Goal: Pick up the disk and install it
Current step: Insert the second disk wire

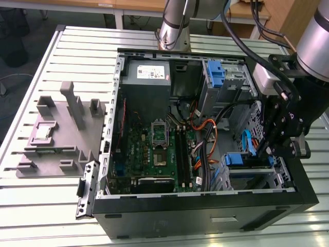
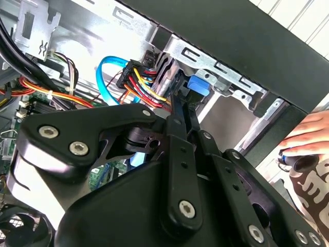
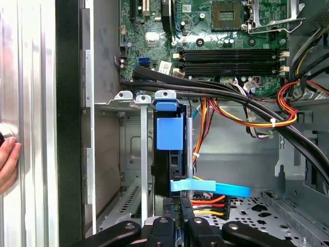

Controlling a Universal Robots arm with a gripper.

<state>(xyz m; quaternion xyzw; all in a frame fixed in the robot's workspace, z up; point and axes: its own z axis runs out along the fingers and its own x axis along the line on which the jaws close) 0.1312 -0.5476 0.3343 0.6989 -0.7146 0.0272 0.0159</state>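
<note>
Gripper (image 1: 268, 150) stood over the drive cage at the case's corner on the exterior view's right. Disk (image 3: 169, 135) lay directly ahead of the fingertips, slotted on edge in the cage, long axis running into the bay. Fingers (image 2: 180, 110) drawn nearly together about its edge; a firm hold could not be confirmed. Blue rails visible, body dark.

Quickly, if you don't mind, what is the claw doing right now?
Claw: closed on the disk, which stands on edge in the drive cage.
</note>
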